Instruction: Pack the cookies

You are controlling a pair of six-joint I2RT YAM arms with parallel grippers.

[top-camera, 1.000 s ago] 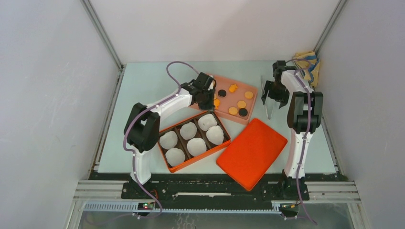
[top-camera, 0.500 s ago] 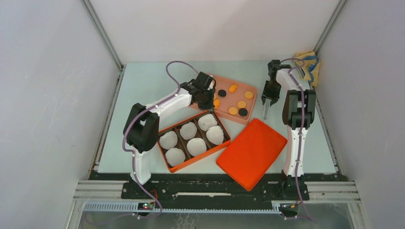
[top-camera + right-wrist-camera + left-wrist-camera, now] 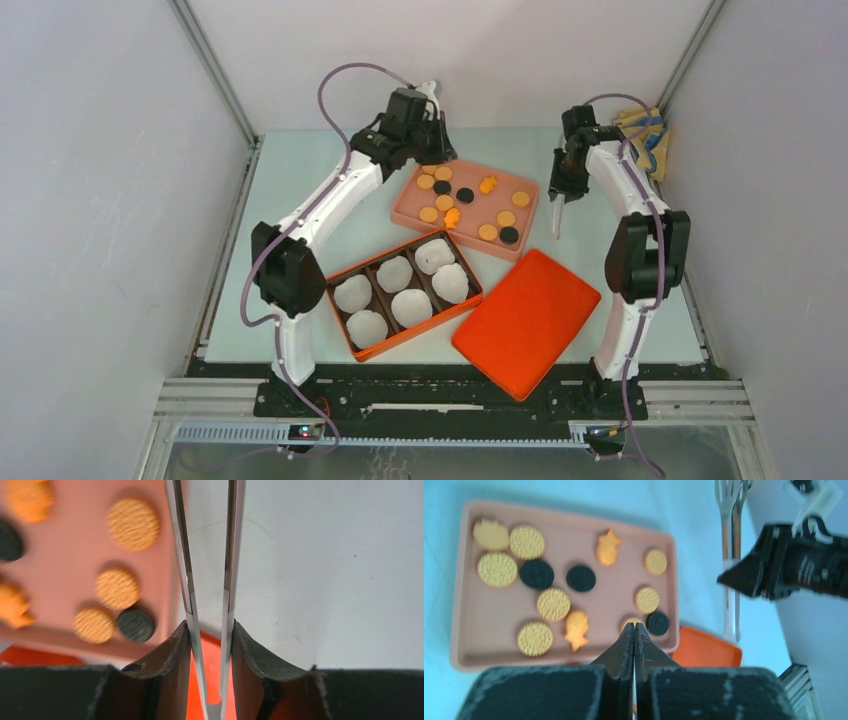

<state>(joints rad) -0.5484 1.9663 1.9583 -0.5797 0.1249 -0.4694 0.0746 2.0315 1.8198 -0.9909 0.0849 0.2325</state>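
The left arm (image 3: 335,195) and the right arm (image 3: 622,182) have white shells with black joints; a purple cable (image 3: 340,68) follows each; the finger pads (image 3: 172,655) are dark and rough.

The top external camera sits high above and behind the arm bases (image 3: 292,368), looking steeply down on the whole table (image 3: 290,200). The left wrist camera hangs well above the pink tray (image 3: 472,212), looking down on all of it. The right wrist camera looks down along the tongs (image 3: 234,540), close to the tray's right end. All three share the tray's near right black cookie (image 3: 509,236).
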